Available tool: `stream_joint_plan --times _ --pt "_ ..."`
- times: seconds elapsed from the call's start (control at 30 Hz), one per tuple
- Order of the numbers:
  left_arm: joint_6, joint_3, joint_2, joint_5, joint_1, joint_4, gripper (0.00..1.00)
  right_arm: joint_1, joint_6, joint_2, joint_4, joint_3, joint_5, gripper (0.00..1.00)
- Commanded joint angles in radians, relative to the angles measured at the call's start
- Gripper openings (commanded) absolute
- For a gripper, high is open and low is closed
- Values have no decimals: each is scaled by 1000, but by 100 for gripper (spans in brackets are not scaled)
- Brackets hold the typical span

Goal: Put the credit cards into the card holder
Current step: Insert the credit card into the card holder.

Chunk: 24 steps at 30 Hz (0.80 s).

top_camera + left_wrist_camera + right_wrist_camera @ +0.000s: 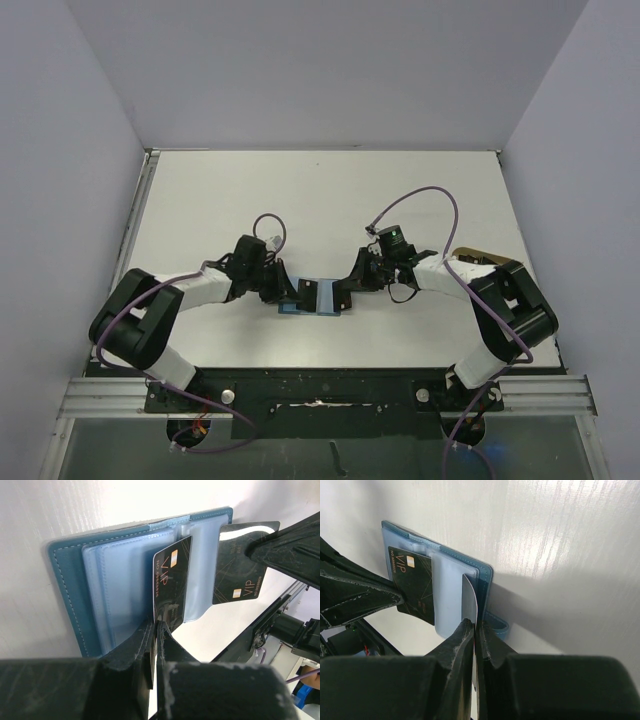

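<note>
We see the card holder (322,303) lying open on the white counter (320,200), right between our two claws, with its pale blue sleeves facing up. Our left claw (156,627) is clenched on the near edge of the first card (172,580), a black VIP card. It stands straight ahead of that claw's fingertips, over the middle fold of the holder. We cannot tell whether its far edge sits inside a sleeve or only rests against one.

Our right claw (476,625) is clenched on the second card (470,597), also a black VIP card. From that claw's own camera we see it edge-on, rising just ahead of the fingertips. It is over the half of the holder nearest that claw. The snap tab (497,622) pokes out on the counter just right of the right claw's fingertips. The two cards are near each other but apart.
</note>
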Motion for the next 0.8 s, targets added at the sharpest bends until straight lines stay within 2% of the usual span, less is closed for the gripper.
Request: stream_joint_plan --times 0.0,0.77 --pt "6 -30 -17 -32 -20 6 0 -7 -27 -13 -57 -22 88 1" --pt "-46 -55 -18 -88 -21 83 0 -8 -14 -16 -51 -35 92 1"
